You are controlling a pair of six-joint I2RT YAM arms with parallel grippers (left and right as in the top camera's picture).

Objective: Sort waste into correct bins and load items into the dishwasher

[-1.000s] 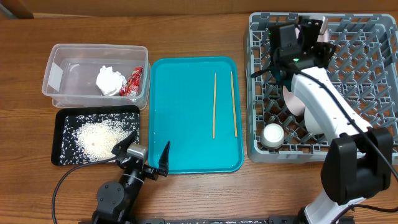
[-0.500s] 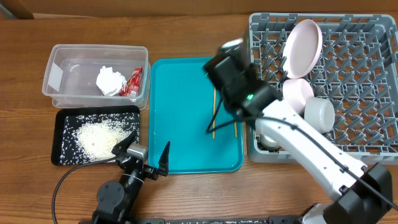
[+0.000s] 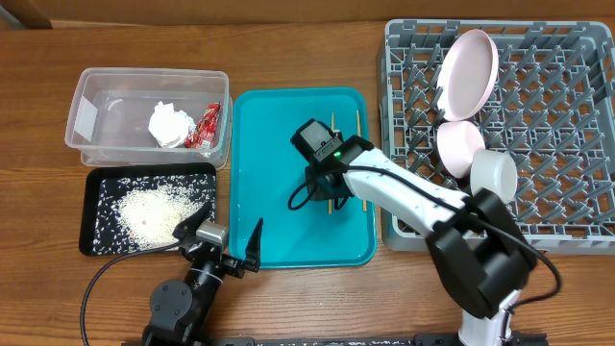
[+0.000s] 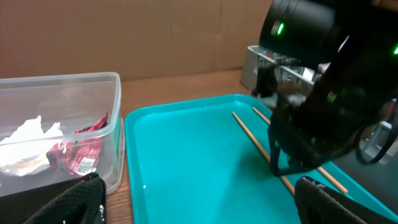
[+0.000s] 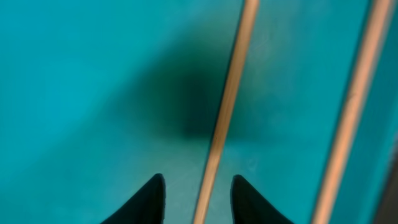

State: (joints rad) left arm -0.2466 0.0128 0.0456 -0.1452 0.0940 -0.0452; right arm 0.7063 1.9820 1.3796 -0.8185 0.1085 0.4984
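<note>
the right gripper (image 5: 198, 183) hangs low over the teal tray (image 3: 269, 144), jaws apart, straddling one chopstick (image 5: 227, 106) without pinching it. the other chopstick (image 5: 354, 106) lies just beside. the left gripper (image 3: 226, 233) sits wide open at the tray's near edge. the plate (image 3: 468, 60) and pink bowl (image 3: 459, 144) stand in the rack (image 3: 577, 144). tissue (image 3: 168, 123) and wrapper (image 3: 207, 125) lie in the tub (image 3: 96, 96).

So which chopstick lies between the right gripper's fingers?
The left chopstick, farther from the dish rack: the right gripper straddles it; the other chopstick lies outside its fingers.
</note>
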